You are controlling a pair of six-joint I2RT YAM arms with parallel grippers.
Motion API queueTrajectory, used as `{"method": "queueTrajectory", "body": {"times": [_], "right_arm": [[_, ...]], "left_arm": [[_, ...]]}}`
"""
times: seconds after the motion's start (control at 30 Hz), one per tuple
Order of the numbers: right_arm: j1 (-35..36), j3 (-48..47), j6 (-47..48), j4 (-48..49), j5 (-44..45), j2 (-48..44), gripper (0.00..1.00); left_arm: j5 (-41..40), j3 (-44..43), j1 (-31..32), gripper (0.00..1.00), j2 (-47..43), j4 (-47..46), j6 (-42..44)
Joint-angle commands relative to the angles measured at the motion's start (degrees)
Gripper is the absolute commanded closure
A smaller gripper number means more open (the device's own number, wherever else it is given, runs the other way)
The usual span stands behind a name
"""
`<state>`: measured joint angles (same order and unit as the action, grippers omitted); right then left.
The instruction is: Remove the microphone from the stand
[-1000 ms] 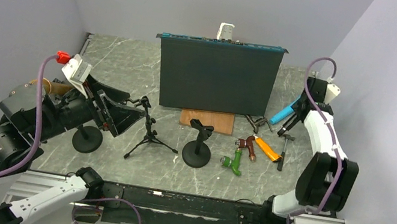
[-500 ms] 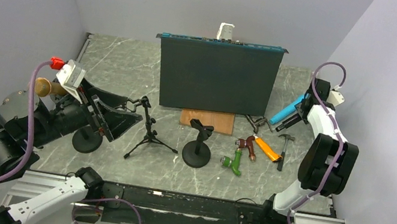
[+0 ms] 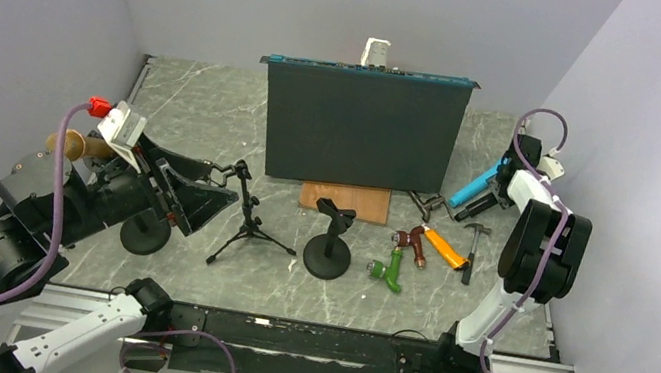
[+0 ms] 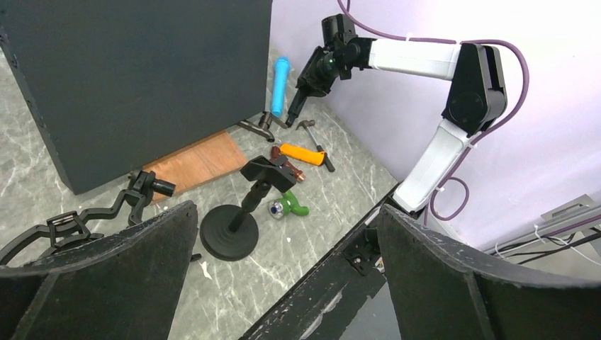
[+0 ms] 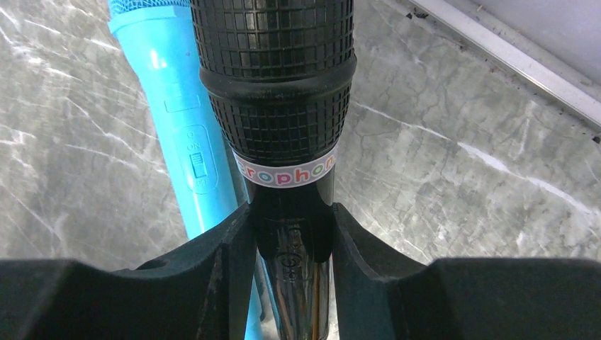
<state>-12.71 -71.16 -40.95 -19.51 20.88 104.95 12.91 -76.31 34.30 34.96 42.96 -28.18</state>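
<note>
My right gripper is shut on the shaft of a black microphone with a mesh head. It holds it at the table's far right, just beside a blue microphone that lies on the marble top. From above, the black microphone slants down next to the blue microphone. An empty round-base stand with a clip on top stands mid-table. My left gripper hangs open over the left side, with nothing between its fingers.
A tripod stand and another round base sit by the left gripper. A tall black board stands at the back with a wooden plate before it. An orange-handled tool, hammer and green fitting lie on the right.
The right arm has drawn in and lowered, bringing the black microphone down beside the blue one. The left arm has shifted slightly to the front and left, still open.
</note>
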Motion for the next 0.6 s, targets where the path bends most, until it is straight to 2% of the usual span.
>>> {"method": "queueTrajectory", "body": {"times": [0.0, 0.17, 0.33, 0.47, 0.57], "right_arm": [[-0.3, -2.4, -1.1, 3.2, -0.2, 1.2, 0.83], [-0.2, -1.1, -0.8, 4.5, -1.5, 1.7, 0.72], [-0.2, 0.0, -0.4, 5.2, -2.3, 2.0, 0.66], [-0.2, 0.9, -0.2, 5.4, -3.0, 1.2, 0.56], [-0.1, 1.7, 0.3, 5.3, -3.4, -0.2, 0.43]], "left_arm": [[-1.3, -0.1, -0.1, 0.01, -0.3, -0.2, -0.5], [-4.5, -1.0, -0.1, 0.01, 0.3, 3.2, 1.2], [-5.6, -0.2, 0.0, 0.0, -0.2, 3.4, 1.5], [-4.0, 0.5, -0.1, 0.01, 0.2, 2.9, 0.8], [-3.2, 1.1, -0.1, 0.01, 0.1, 2.5, 0.2]]}}
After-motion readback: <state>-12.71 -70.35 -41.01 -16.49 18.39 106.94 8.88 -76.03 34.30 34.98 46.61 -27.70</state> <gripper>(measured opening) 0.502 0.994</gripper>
